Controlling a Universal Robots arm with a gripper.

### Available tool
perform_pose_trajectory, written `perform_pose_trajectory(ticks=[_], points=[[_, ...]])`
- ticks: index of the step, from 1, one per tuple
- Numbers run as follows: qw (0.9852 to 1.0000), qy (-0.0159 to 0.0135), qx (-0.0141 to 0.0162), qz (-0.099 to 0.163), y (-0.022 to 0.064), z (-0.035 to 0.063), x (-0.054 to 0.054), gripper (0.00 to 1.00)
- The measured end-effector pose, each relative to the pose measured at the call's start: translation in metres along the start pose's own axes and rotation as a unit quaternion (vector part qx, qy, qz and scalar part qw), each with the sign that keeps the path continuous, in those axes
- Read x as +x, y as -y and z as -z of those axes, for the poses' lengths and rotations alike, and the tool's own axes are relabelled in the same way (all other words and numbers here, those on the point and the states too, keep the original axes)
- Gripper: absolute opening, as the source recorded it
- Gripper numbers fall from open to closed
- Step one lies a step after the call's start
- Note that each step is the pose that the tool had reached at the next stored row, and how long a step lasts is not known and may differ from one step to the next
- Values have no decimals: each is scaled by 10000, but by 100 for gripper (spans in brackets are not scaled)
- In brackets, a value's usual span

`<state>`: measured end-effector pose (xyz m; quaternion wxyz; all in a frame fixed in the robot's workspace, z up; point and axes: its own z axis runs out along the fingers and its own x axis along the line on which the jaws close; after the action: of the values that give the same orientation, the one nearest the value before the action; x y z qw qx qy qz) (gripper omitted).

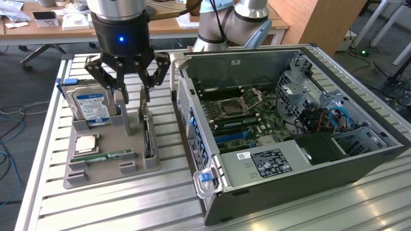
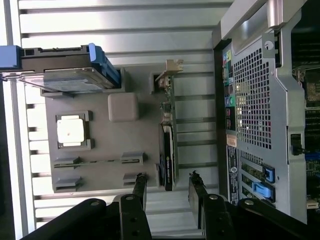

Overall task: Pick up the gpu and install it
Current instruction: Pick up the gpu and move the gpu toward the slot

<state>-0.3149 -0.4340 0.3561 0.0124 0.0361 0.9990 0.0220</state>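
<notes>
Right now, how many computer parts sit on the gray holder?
4. In the exterior view: hard drive upright at the holder's far end, CPU flat and RAM stick on edge nearer, gpu on edge toward the case. None seems hidden.

On a grey parts tray (image 1: 125,139) a blue-labelled hard drive (image 1: 90,107) stands on edge at its far end, with a square processor (image 1: 86,143) and a green RAM stick (image 1: 110,156) nearer. An open computer case (image 1: 301,192) sits just beside the tray.
</notes>
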Motion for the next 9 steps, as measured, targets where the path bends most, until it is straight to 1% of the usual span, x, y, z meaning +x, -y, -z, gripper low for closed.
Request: perform_pose_trajectory(ticks=[9], points=[[10000, 0, 0, 0, 1, -34, 1, 47]])
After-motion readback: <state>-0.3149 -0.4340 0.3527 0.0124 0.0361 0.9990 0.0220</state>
